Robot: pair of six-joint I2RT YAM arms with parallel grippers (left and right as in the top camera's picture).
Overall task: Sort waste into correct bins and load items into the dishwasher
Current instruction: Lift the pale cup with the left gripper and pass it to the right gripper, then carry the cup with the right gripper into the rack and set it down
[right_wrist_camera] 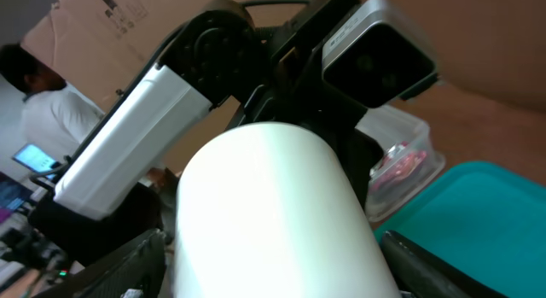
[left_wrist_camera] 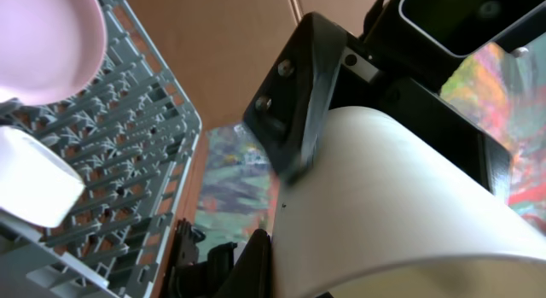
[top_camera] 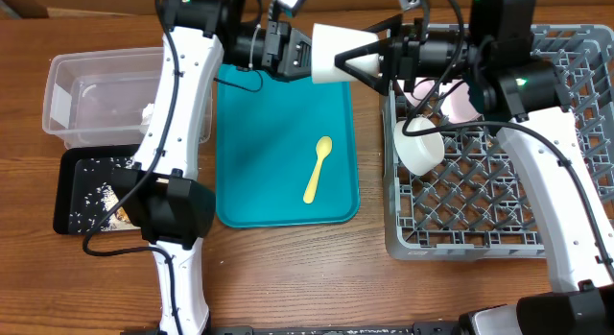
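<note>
Your right gripper (top_camera: 360, 55) is closing around the small white cup (top_camera: 331, 54), which lies sideways in the air over the teal tray's (top_camera: 278, 181) edge beside the dish rack (top_camera: 499, 201). Your left gripper (top_camera: 302, 55) meets the cup's wide end. The cup hides its fingers, so you cannot tell their grip.

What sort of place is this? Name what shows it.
Probably a robotics lab staged for dish clearing, not a real kitchen: a grey dish rack and teal tray on a wooden table, a cardboard box and a person at a screen behind.
</note>
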